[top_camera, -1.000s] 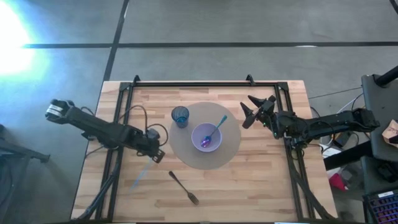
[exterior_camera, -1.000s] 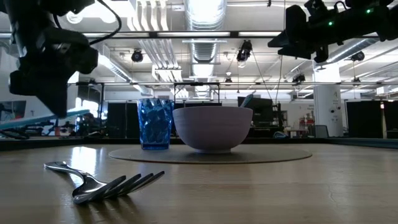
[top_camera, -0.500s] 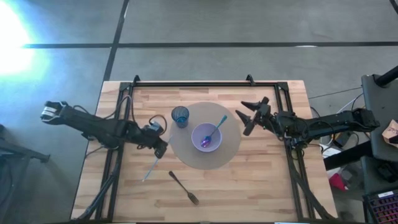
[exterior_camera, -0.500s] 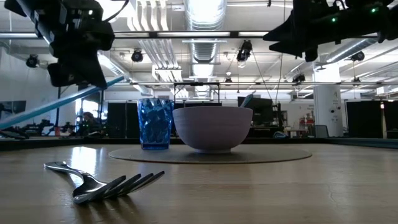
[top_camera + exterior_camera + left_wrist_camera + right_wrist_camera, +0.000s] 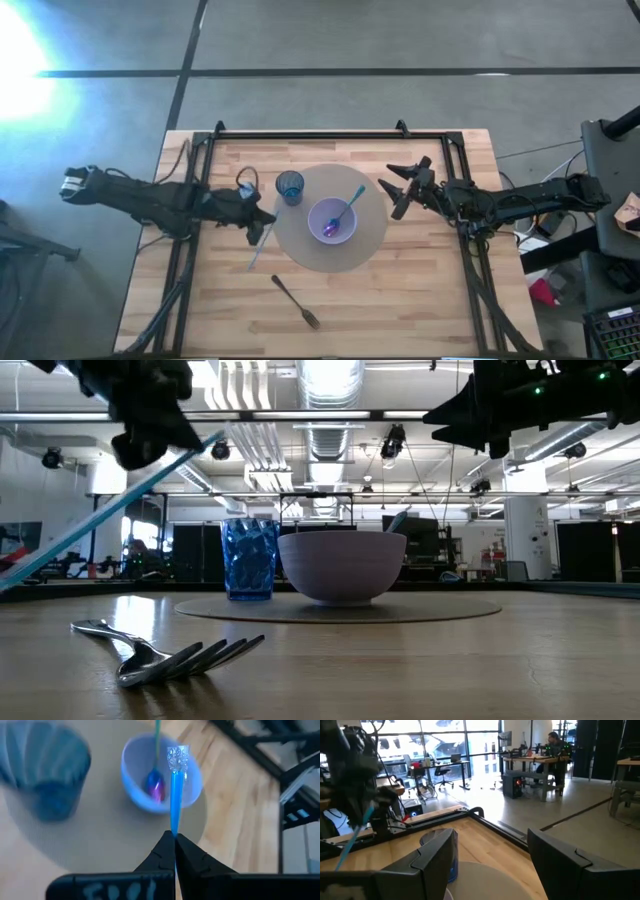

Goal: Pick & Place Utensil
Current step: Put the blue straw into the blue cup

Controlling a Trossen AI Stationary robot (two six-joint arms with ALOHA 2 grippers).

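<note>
The left end effector [image 5: 262, 216] is clamped shut on the handle of a blue utensil [image 5: 256, 245] and now hangs just left of the round mat [image 5: 300, 248], near the blue cup [image 5: 290, 186]. Half a second ago it sat lower and further left, and a second ago further still, so the carried utensil has swung in towards the mat and risen – in the low view it slants steeply off the worktop [image 5: 400, 290]. The wrist view shows its tip lined up over the bowl [image 5: 332, 220], where a spoon [image 5: 347, 208] already lies. I judge the carry nearly done, release still ahead. The right end effector [image 5: 404, 187] hovers partly open and empty right of the mat, barely shifted. The fork [image 5: 296, 302] lies untouched at the near edge.
</note>
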